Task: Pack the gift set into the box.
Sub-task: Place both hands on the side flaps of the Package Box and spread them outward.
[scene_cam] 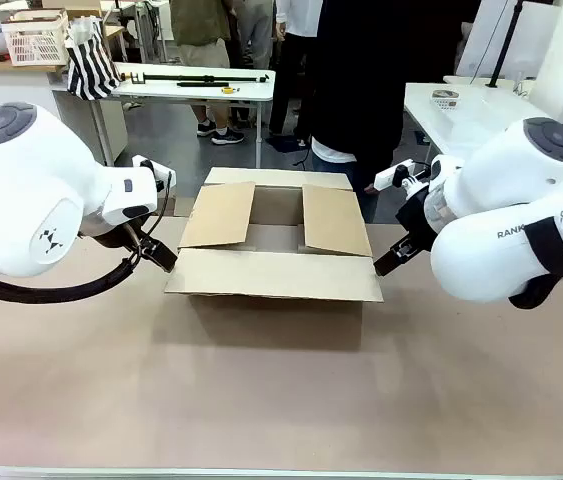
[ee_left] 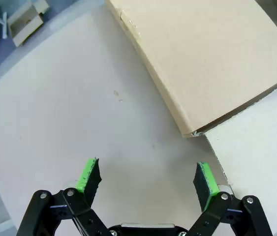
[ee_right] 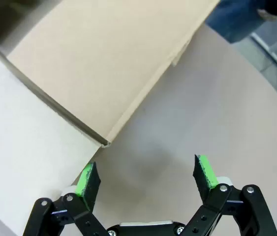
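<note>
Spanning the lower part of the front view, the table [scene_cam: 261, 400] is shown with the box [scene_cam: 273, 272] set at its middle, toward the far side. The box's near flap is folded outward, and its two side flaps are tilted over the opening. The left gripper [ee_left: 148, 179] is held just beside the box's near left corner, jaws spread wide over bare table. The right gripper [ee_right: 148, 177] is held likewise at the near right corner, jaws equally spread.
</note>
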You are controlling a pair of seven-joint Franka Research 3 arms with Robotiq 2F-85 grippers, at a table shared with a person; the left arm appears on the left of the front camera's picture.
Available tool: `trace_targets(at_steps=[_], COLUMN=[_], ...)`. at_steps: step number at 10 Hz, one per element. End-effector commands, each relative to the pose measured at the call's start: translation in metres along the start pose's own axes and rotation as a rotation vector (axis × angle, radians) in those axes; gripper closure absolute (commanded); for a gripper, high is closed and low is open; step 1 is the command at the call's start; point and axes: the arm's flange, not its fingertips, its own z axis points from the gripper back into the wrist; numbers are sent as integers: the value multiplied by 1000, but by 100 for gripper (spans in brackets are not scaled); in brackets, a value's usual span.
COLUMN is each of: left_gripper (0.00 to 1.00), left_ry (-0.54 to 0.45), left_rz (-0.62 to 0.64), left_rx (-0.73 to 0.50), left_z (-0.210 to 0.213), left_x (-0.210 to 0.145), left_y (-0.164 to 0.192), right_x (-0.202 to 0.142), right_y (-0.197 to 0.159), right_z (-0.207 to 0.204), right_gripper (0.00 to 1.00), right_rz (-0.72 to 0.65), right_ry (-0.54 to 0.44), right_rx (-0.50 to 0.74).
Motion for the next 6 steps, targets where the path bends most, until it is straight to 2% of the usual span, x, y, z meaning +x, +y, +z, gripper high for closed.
trace_targets(at_steps=[1, 6], left_gripper=[0, 0], left_ry=[-1, -1], left_rz=[0, 0], left_rx=[0, 0], left_z=[0, 0], left_x=[0, 0], left_y=[0, 0], right_x=[0, 0], right_y=[0, 0], right_z=[0, 0], right_gripper=[0, 0], right_rz=[0, 0], right_ry=[-1, -1], right_rx=[0, 0])
